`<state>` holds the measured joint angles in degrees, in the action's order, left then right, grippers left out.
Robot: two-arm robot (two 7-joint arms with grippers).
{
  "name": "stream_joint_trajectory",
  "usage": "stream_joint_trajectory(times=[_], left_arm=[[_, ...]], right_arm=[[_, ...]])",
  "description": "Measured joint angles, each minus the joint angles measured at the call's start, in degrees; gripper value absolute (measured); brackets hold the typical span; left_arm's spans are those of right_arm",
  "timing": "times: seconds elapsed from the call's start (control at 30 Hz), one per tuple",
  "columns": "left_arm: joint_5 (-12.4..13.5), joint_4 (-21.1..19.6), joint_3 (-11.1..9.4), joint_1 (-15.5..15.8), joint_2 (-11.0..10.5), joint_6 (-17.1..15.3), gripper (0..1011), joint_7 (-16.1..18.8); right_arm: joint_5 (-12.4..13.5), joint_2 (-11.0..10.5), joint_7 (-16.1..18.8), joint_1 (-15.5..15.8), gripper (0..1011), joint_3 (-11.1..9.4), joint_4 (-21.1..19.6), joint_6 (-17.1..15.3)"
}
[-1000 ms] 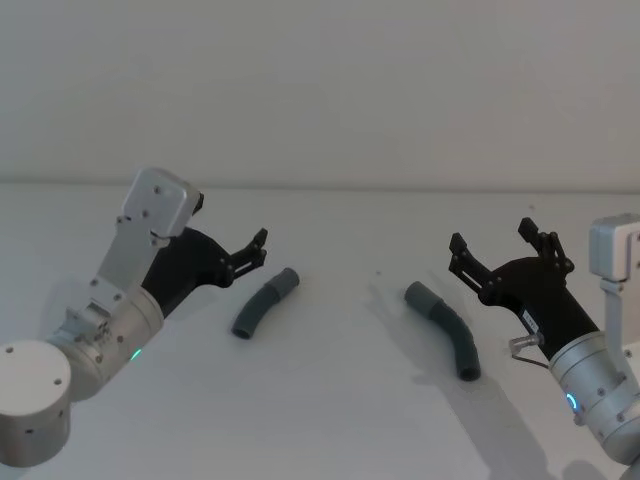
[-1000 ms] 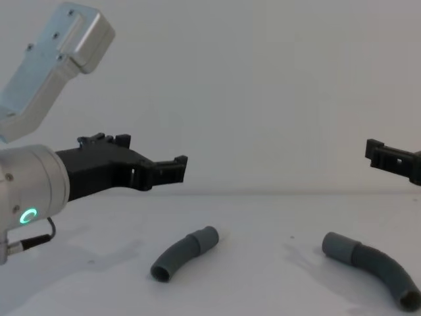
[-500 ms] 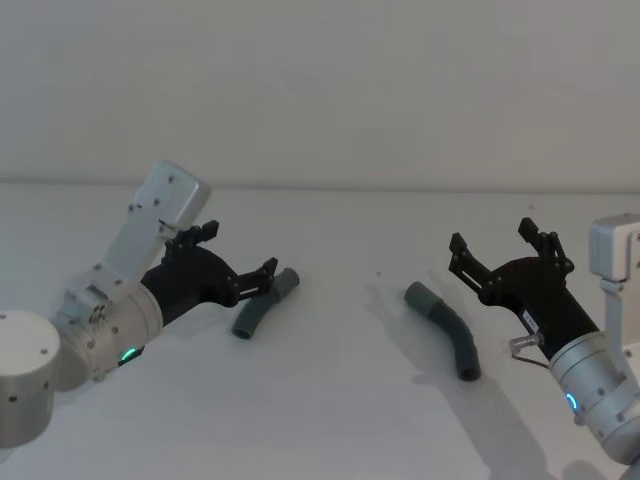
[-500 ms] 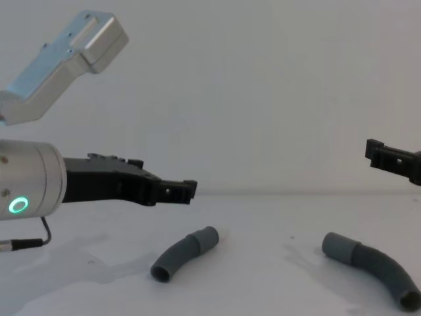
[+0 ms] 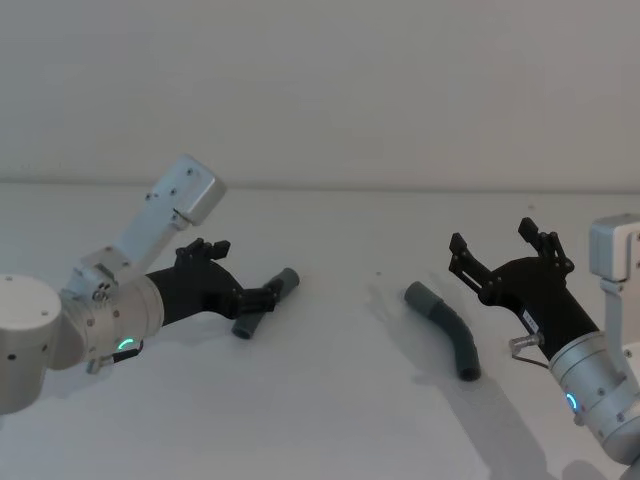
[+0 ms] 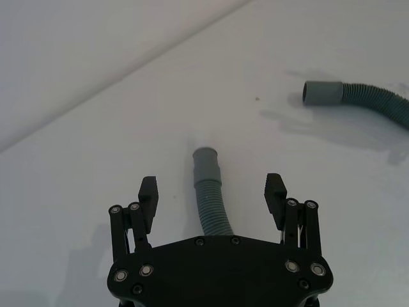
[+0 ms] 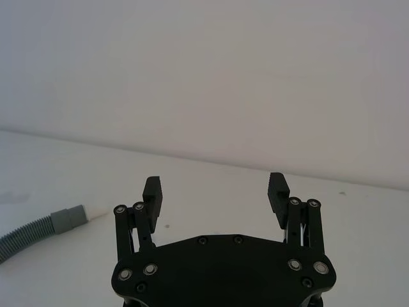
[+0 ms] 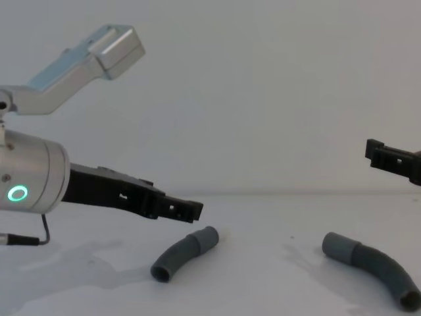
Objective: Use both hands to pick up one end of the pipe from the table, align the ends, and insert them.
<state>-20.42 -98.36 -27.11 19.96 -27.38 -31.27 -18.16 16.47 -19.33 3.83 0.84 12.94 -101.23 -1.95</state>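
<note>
pipe first: the short dark grey curved ribbed hose piece (image 8: 179, 254) lies on the plain white tabletop (image 5: 330, 400), and your black two-finger left gripper (image 6: 212, 185) hangs just over it, jaws spread either side. it looks light and bendy, so take it by the stiffer smooth cuff (image 6: 206, 160). well apart to the right lies the longer ribbed hose piece (image 5: 448, 330); beyond it the black right gripper (image 5: 493, 238) hovers, jaws wide.

Head hi, chest lo, same table (image 5: 330, 410)

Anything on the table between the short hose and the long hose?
Just bare table between short hose and long hose, plus a tiny dark speck; the left wrist view shows it.
</note>
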Motion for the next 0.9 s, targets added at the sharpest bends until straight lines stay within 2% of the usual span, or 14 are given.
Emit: stream_joint_trajectory(times=[0.27, 0.9], left_arm=[[-0.1, 2.2, -0.8, 1.8, 0.2, -2.0, 1001, -2.1], [1.3, 8.1, -2.5, 4.9, 2.3, -1.8, 1001, -4.6]], right_arm=[[0.0, 0.0, 0.0, 0.0, 1002, 0.0, 0.0, 0.0], [0.0, 0.0, 0.0, 0.0, 1002, 0.0, 0.0, 0.0]])
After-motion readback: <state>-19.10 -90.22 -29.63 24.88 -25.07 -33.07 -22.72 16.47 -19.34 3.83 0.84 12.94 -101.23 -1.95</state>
